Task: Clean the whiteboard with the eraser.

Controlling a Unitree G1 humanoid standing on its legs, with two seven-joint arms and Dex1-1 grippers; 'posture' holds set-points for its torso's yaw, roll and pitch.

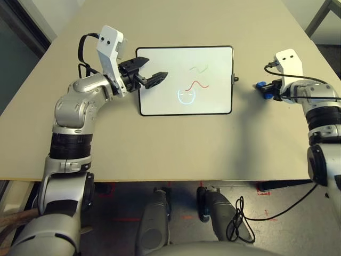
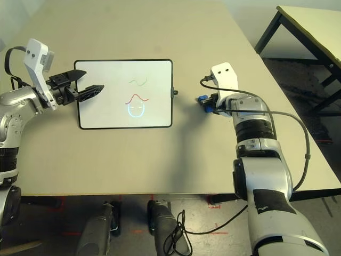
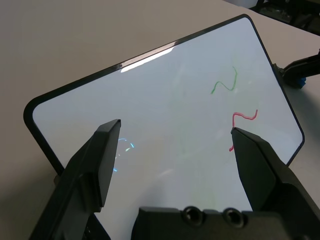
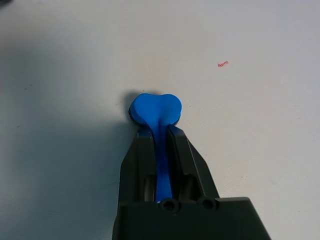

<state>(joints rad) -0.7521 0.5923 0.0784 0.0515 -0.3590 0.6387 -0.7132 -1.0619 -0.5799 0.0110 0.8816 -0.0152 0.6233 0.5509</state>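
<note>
So the right gripper (image 4: 159, 131) has the eraser (image 4: 155, 111) pinched tight between its fingers, down at the table to the right of the whiteboard (image 1: 160, 80). Left gripper (image 1: 149, 72) hangs spread wide over the board's left edge. Green, red and blue scribbles are all untouched, so no wiping yet.

The whiteboard (image 1: 160, 96) is white with a thin black frame. It has a green squiggle (image 1: 199, 68), a red wavy line (image 1: 197, 85) and a light blue round drawing (image 1: 186, 96), maybe a face. The eraser (image 4: 155, 110) is bright blue. The tabletop (image 1: 160, 149) is plain beige. Both end effectors have black fingers (image 3: 100, 160), and the arms are silver with white wrist boxes.
</note>
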